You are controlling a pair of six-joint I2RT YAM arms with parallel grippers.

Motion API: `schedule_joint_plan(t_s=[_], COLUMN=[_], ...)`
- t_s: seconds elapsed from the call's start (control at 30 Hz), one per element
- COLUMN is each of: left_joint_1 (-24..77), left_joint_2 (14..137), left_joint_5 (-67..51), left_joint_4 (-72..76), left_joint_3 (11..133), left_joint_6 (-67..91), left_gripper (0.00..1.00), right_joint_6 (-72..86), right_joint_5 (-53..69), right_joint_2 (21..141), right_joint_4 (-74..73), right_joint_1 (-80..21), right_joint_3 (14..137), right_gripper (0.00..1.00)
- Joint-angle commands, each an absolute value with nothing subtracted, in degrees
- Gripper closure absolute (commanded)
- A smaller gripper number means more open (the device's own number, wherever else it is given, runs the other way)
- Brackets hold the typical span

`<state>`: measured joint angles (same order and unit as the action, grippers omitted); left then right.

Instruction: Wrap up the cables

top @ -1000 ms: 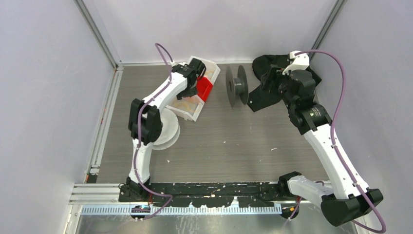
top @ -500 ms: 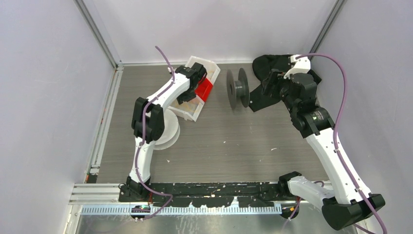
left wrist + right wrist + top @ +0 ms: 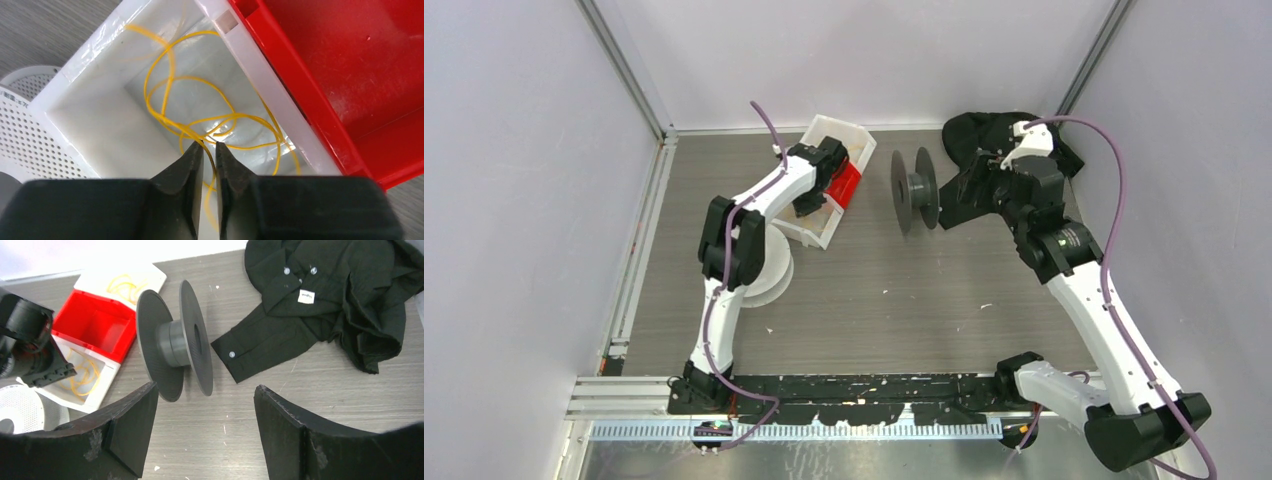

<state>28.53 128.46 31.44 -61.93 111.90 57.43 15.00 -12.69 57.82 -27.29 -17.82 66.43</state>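
Observation:
Thin yellow cables (image 3: 226, 119) lie in loose loops in the near compartment of a white bin (image 3: 75, 65). My left gripper (image 3: 209, 144) reaches down into that compartment, its jaws nearly together with one yellow strand running between them. In the top view it (image 3: 812, 205) is over the bin (image 3: 824, 232). A dark grey spool (image 3: 914, 188) stands on its rims mid-table, also in the right wrist view (image 3: 172, 342). My right gripper (image 3: 206, 390) is wide open and empty just right of the spool, above the table. More yellow cable (image 3: 125, 287) lies in the bin's far compartment.
A red bin (image 3: 846, 183) sits in the middle of the white bin. A white perforated spool (image 3: 769, 270) lies by the bin's near end under the left arm. A black shirt (image 3: 984, 135) is crumpled at the back right, behind my right gripper.
My left gripper has moved from over the red bin toward me and down into the near compartment. My right gripper has lowered slightly.

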Motion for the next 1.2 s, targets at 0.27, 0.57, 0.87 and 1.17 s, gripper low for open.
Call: schedule_joint_plan(t_s=[0.27,0.57,0.87,1.17], left_joint_1=[28.2,28.3,28.6,28.6], left_joint_2=[116.7,103.3,94.7,91.6], left_joint_5=[34.1,26.3,11.5,5.4], left_joint_4=[-61.1,-58.5,-54.3,-48.5], left_joint_3=[111.7,111.4,111.6,108.3], left_joint_6=[46.6,31.7,22.9,19.0], left_gripper=[1.00,0.99,0.99,1.00], right_joint_6=[17.8,18.9,17.9,17.4], right_joint_5=[-7.6,-7.1,-8.1,-9.9], right_joint_2=[68.6,74.7,79.0,78.9], right_joint_4=[-27.8,-24.9,-19.9,-18.0], right_joint_1=[-17.8,-18.3,-21.5,-22.2], right_joint_3=[64.5,64.0,62.8,63.1], right_gripper=[0.25,0.28,0.69,0.99])
